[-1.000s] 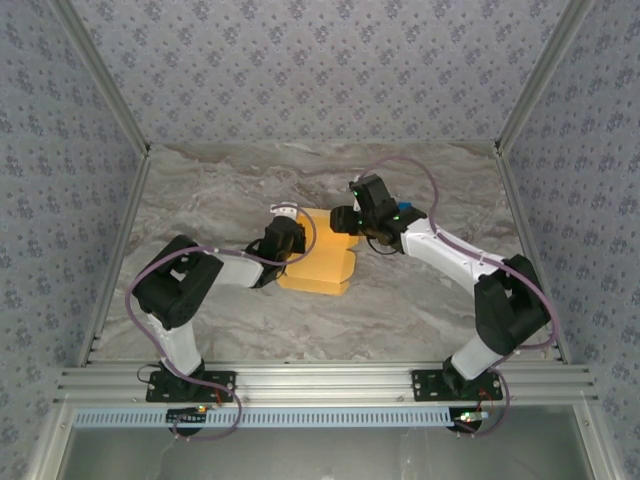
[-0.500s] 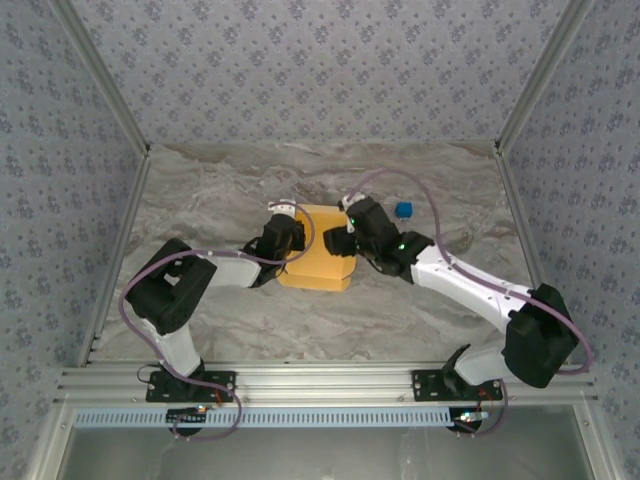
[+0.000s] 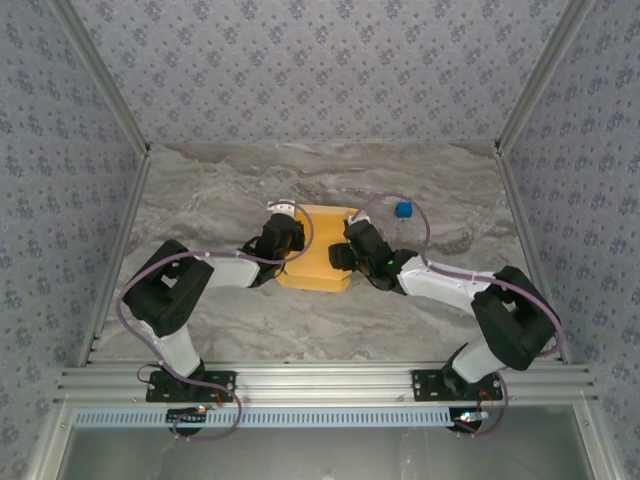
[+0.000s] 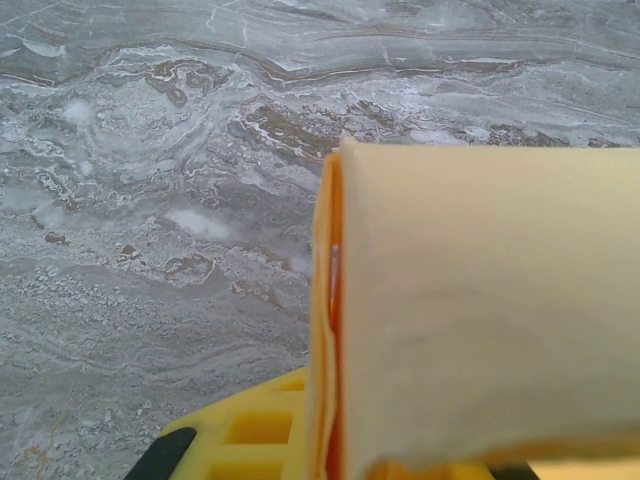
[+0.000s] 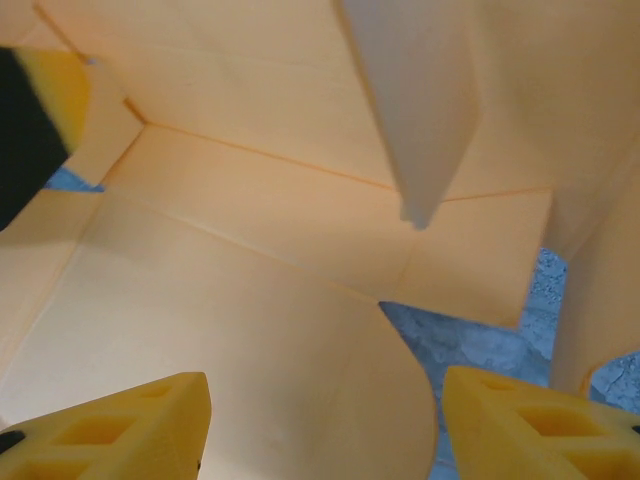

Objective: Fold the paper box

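Top external: left gripper (image 3: 290, 243) clamps paper box (image 3: 318, 265) left edge; right gripper (image 3: 343, 254) wide open, empty, at box's right; I'd press crease slowly.

A small blue object (image 3: 403, 210) sits on the grey marbled table (image 3: 220, 190), near the patterned back wall (image 3: 320, 70).

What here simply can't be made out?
Top view: both arms cover the sides of the yellow-orange card paper box, so how far it is folded is unclear.
Left wrist view: a box flap hides whether the left gripper pinches it.
Right wrist view: the box runs past every edge, beyond the open right gripper.
Top view: the small blue object is too small to identify.
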Controlling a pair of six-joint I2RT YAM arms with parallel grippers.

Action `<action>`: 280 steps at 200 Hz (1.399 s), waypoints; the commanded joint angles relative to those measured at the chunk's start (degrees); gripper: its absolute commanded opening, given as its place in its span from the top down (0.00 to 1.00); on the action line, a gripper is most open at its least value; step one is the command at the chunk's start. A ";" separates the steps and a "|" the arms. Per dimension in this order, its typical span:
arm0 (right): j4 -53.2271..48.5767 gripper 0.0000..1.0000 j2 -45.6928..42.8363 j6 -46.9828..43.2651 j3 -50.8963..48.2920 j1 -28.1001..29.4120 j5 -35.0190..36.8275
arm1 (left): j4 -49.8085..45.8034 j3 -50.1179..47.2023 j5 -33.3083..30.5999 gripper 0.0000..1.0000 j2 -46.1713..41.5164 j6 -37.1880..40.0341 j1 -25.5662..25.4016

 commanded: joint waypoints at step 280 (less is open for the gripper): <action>12.31 0.52 4.55 -6.64 1.85 -3.33 -8.80 | 0.46 0.56 0.69 1.00 -2.56 -0.71 -0.14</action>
